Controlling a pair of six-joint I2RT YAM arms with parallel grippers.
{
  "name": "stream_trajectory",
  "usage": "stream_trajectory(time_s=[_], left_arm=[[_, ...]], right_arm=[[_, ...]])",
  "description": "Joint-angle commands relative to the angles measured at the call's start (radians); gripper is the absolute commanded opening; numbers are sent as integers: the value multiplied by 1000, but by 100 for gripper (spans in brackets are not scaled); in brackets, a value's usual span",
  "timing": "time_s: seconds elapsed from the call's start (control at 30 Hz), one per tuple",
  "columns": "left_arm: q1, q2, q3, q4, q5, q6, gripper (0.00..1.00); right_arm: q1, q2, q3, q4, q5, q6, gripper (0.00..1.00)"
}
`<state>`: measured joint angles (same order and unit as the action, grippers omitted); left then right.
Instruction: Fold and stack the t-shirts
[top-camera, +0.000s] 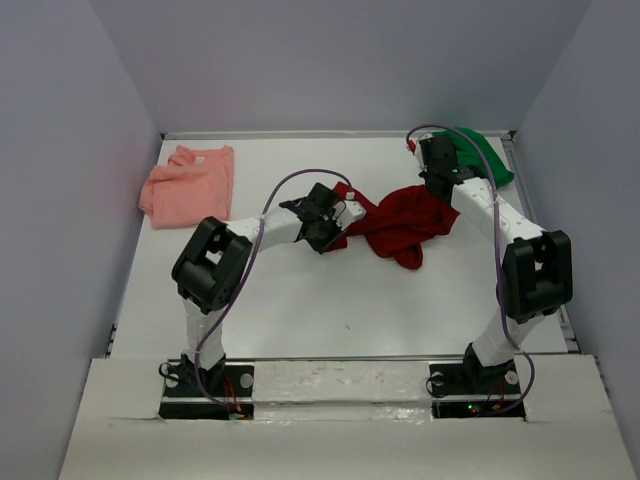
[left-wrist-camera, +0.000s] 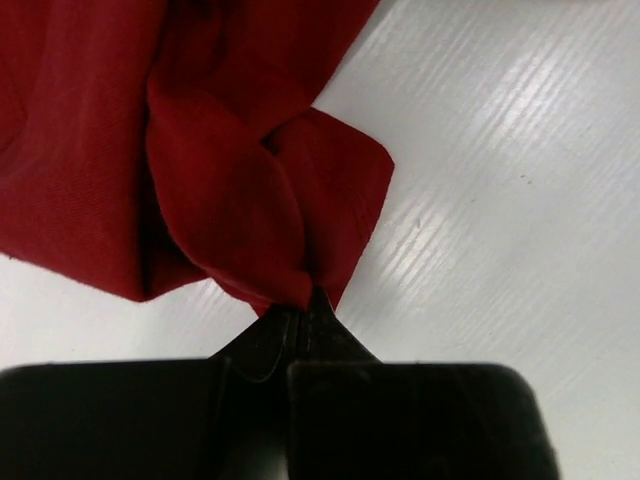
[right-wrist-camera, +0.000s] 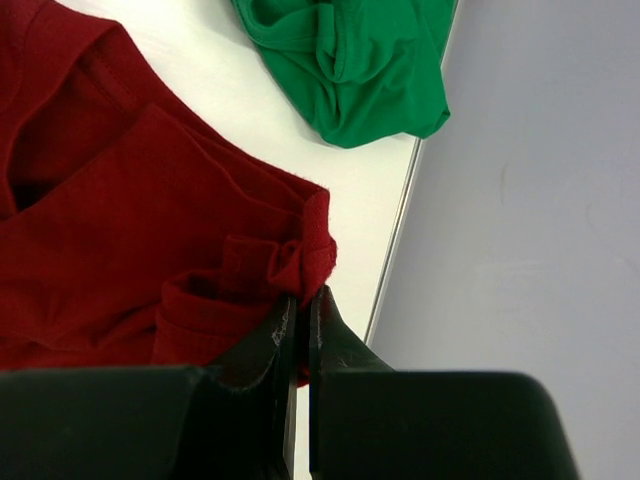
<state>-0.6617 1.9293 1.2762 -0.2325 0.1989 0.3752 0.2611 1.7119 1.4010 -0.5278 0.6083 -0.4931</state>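
I have the dark red soft cloth t-shirt (top-camera: 400, 228) crumpled toward the far side of mid-table, strung between both tools. My left gripper (left-wrist-camera: 305, 308) is clenched on a folded corner at its left end. My right gripper (right-wrist-camera: 303, 300) pinches a bunched hem at its right end, near the bright green crumpled t-shirt (right-wrist-camera: 350, 60). The cloth's long axis runs left to right, so I judge spreading it means drawing the arms apart along that line.
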Motion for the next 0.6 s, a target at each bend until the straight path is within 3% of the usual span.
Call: stream_trajectory(time_s=[0.0,0.3,0.57], left_arm=[[-9,-94,32,-11,-106,7,0],[-7,-363,-20,97,-543,112,0],[-9,-447,-118,179,-766,168,0]], right_arm=[[-16,-1,7,11,-1,13,0],[-36,20,119,25,5,4,0],[-36,25,138,45,-15,-19,0]])
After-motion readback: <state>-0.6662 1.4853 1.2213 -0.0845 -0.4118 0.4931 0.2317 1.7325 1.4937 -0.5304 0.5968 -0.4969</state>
